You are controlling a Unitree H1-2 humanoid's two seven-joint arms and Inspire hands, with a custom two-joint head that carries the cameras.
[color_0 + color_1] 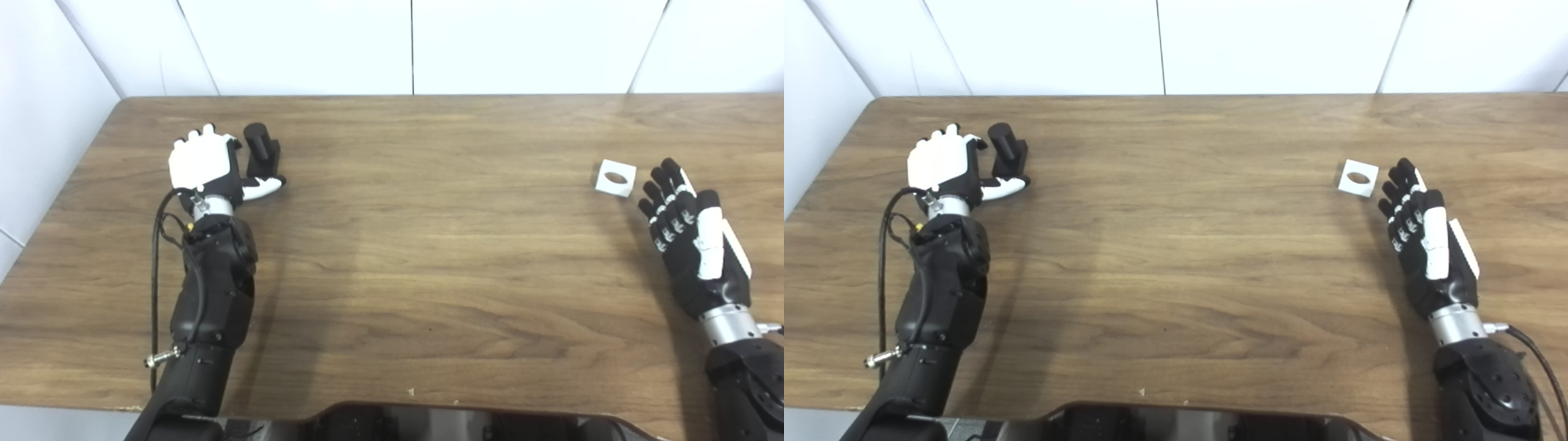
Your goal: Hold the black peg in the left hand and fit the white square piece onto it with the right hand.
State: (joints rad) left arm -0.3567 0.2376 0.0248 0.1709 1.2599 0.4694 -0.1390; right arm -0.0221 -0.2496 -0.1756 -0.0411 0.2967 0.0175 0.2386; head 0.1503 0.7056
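Resting low at the near right of the wooden table (392, 257), the right hand (692, 239) lies with fingers spread and empty, just beside the white square piece (615, 177), which sits flat on the wood. Well apart at far left, the black peg (262, 150) stands upright between the left hand (205, 165)'s curled fingers and outstretched thumb; that hand is open and does not clasp it.

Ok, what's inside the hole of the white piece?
Only bare table shows through the hole in the white piece. Nothing is in it; the peg stands far off by the left hand.
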